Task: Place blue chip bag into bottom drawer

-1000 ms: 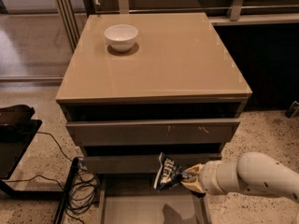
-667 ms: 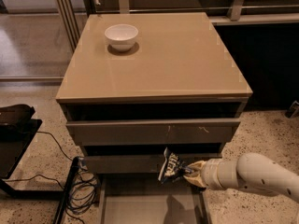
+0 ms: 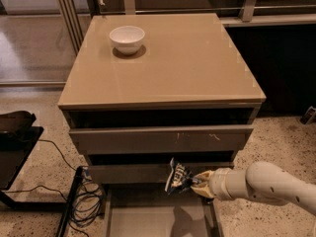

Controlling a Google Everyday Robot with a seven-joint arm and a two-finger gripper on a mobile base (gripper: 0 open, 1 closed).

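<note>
The blue chip bag (image 3: pixel 177 176) is a small crinkly navy bag with white lettering, hanging in front of the cabinet's middle drawer front. My gripper (image 3: pixel 199 181) comes in from the right on a white arm and is shut on the bag's right edge, holding it in the air. The bottom drawer (image 3: pixel 148 221) is pulled out below, a shallow tray with a flat grey floor. The bag hangs above the drawer's back part, and its shadow falls on the floor of the tray.
A white bowl (image 3: pixel 127 38) stands on the taupe cabinet top (image 3: pixel 197 58) at the back left. Two grey drawer fronts (image 3: pixel 148 139) sit above the open tray. Black cables (image 3: pixel 86 201) and a black stand (image 3: pixel 15 142) lie on the floor at the left.
The gripper and bag have come down slightly and shifted a little to the right, staying above the open bottom drawer. The bag stays held.
</note>
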